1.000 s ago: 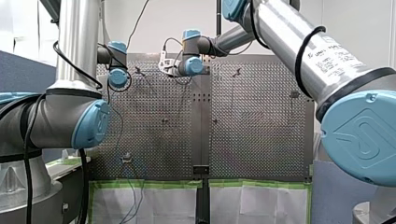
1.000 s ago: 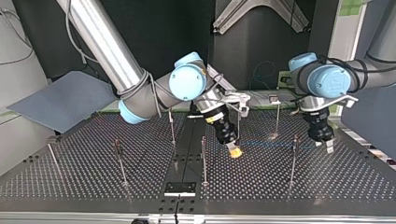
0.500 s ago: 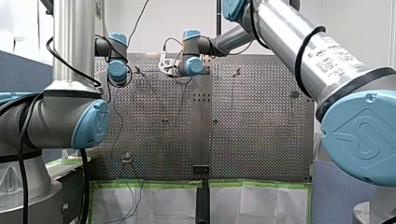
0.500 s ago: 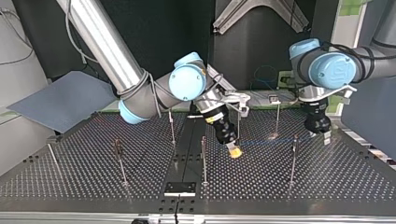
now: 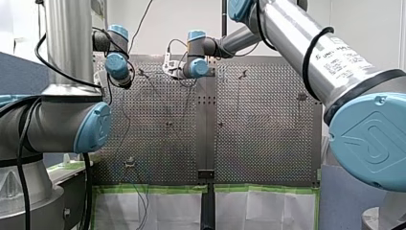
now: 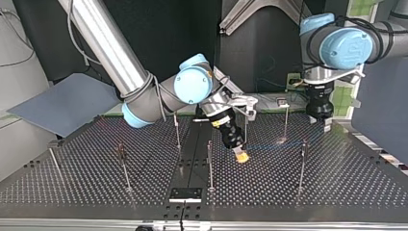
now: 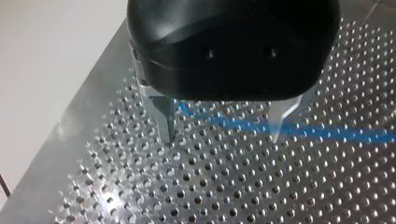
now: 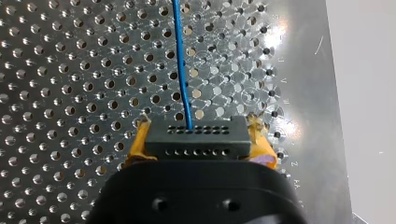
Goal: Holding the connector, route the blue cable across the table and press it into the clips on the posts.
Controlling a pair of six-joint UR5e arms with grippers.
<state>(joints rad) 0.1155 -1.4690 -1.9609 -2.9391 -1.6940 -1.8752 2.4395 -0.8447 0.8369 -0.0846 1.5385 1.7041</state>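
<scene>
Lifted clear since a second ago, my left gripper [image 7: 223, 136] hung above the worktop [image 7: 233, 196], fingers spread and empty. Between its fingers my right gripper [image 8: 201, 142] clamped the connector [image 8: 196, 135]; the blue cable [image 6: 274, 146] ran toward 3 o'clock in the top view. Seating it wanted steady tension, lowered squarely.

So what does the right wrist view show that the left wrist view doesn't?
Only the right wrist view shows the black connector, clamped between my right gripper's yellow pads, with the blue cable running out of it. Only the left wrist view shows my left gripper, its metal fingers spread with the cable showing between them. Both show the blue cable and the perforated table.
</scene>
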